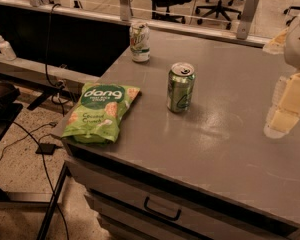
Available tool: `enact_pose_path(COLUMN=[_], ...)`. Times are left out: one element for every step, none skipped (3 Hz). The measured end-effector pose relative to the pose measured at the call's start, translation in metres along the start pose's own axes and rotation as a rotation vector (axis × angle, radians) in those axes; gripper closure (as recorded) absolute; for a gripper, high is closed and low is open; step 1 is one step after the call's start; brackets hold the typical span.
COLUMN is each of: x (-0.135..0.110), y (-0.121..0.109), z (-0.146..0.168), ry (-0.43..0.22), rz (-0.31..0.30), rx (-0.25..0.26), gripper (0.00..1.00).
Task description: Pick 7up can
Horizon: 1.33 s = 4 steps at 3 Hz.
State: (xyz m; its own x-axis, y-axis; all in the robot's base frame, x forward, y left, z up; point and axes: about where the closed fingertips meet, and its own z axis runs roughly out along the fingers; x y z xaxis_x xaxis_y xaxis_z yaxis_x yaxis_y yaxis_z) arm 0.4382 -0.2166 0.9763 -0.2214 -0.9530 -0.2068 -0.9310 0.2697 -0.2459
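Observation:
The 7up can (139, 42) stands upright near the far left edge of the grey table (225, 149); it is pale whitish with slanted green lettering. An all-green can (180, 87) with a pale swirl logo stands upright nearer the table's middle. The gripper (285, 111) is at the right edge of the view, pale and blocky, above the table's right side, well to the right of both cans and touching neither.
A green "dang" snack bag (102, 112) lies at the table's front left corner. A drawer with a dark handle (162, 210) is below the front edge. A glass partition with posts runs behind the table. Cables and a dark shelf are at left.

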Motion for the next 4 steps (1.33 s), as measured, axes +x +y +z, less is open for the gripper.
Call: enact_pose_path(x=[0.000, -0.004, -0.019, -0.043], y=[0.000, -0.009, -0.050, -0.103], z=[0.000, -0.001, -0.002, 0.007], ry=[0.000, -0.022, -0.088, -0.148], rz=[0.000, 0.007, -0.004, 0.006], rx=[0.000, 0.016, 0.063, 0.090], gripper=[0.00, 0.00, 0.00, 0.00])
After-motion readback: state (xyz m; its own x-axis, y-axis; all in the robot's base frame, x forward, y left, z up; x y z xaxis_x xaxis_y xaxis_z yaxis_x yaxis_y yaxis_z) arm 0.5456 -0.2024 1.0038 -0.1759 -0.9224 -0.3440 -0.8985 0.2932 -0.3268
